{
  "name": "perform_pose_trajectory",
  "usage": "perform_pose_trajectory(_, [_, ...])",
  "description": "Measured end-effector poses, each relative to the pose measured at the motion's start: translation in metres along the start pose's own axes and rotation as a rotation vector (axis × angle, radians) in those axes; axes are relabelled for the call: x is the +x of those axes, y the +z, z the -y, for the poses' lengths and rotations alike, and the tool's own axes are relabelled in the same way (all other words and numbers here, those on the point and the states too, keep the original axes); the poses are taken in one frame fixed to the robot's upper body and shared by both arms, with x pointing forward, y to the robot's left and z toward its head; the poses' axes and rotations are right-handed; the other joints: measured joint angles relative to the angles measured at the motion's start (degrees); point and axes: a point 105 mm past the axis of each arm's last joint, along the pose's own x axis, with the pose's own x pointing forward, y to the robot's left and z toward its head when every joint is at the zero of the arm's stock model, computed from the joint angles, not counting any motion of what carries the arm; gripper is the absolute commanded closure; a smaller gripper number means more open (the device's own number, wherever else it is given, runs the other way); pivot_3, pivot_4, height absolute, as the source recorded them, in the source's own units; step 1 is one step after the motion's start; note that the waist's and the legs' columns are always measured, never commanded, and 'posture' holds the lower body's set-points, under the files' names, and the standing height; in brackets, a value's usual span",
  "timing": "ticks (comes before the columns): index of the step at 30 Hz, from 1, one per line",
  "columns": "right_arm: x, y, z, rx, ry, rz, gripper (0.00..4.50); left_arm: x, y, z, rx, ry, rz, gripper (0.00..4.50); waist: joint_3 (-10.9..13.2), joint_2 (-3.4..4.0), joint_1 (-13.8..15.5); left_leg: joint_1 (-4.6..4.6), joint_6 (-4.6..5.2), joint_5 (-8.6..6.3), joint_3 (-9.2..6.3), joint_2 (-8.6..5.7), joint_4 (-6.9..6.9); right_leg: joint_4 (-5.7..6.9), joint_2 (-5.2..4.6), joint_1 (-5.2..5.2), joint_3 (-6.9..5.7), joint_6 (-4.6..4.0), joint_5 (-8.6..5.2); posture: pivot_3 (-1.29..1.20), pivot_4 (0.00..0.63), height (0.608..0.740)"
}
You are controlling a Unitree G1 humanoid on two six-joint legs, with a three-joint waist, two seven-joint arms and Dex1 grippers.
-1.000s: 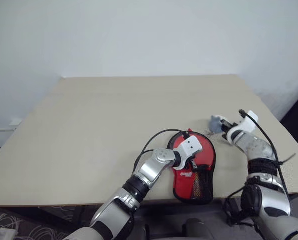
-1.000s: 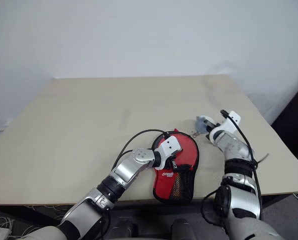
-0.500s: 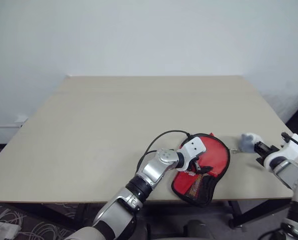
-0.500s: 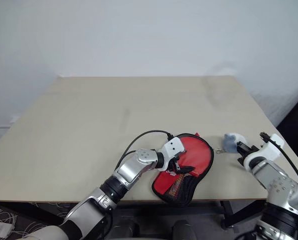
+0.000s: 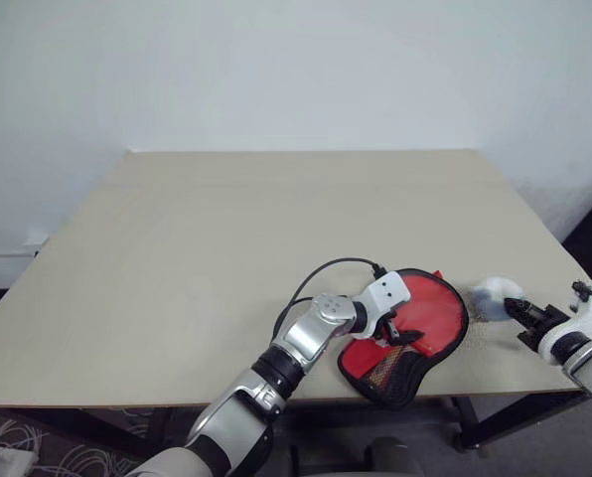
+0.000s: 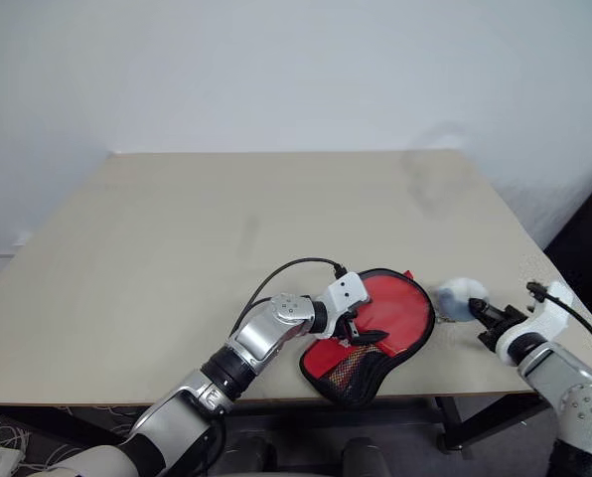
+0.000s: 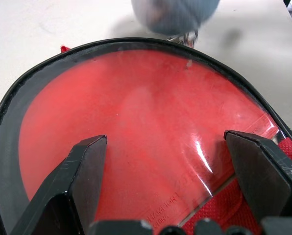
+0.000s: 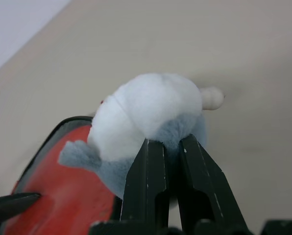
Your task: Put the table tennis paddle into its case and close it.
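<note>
The red case (image 5: 437,316) with black piping lies near the table's front edge, its mesh end (image 5: 383,370) over the edge. Inside its black rim (image 7: 9,112) the table tennis paddle's glossy red face (image 7: 136,122) shows; its handle is hidden. My left gripper (image 7: 163,139) stands open, its fingers spread just over that red face, and sits on the case's left part (image 5: 393,333). To the right of the case, my right gripper (image 5: 516,307) is shut on a fluffy white-grey ball (image 8: 151,117) that hangs by a small metal link at the case's round end.
The beige table (image 5: 226,229) stretches bare to the back and left. Its front edge and right edge run close to the right gripper. A black cable (image 5: 326,268) loops over my left wrist. A white wall stands behind.
My right gripper has drawn back to the right with the ball in it. The case's round end has swung right after it. The left gripper stays on the case.
</note>
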Motion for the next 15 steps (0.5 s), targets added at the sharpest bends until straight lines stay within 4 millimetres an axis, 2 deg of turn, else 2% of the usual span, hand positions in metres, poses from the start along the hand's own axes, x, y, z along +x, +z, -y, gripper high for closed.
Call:
perform_pose_trajectory(9, [0.002, -0.003, 0.005, 0.102, -0.08, 0.078, 4.49, 0.004, 0.012, -0.002, 0.136, -0.072, -0.118, 0.47, -0.05, 0.02, -0.05, 0.0, -0.02, -0.04, 0.09, 0.11, -0.03, -0.03, 0.02, -0.03, -0.04, 0.0, 0.0, 0.0, 0.0, 0.74])
perform_pose_trajectory(15, [-0.003, -0.006, 0.006, 0.133, -0.072, 0.095, 4.49, 0.008, 0.018, -0.01, 0.167, -0.072, -0.178, 0.47, -0.04, -0.01, -0.06, -0.07, 0.01, -0.06, 0.09, 0.13, -0.03, -0.09, 0.01, -0.03, -0.04, 0.0, 0.0, 0.0, 0.0, 0.74])
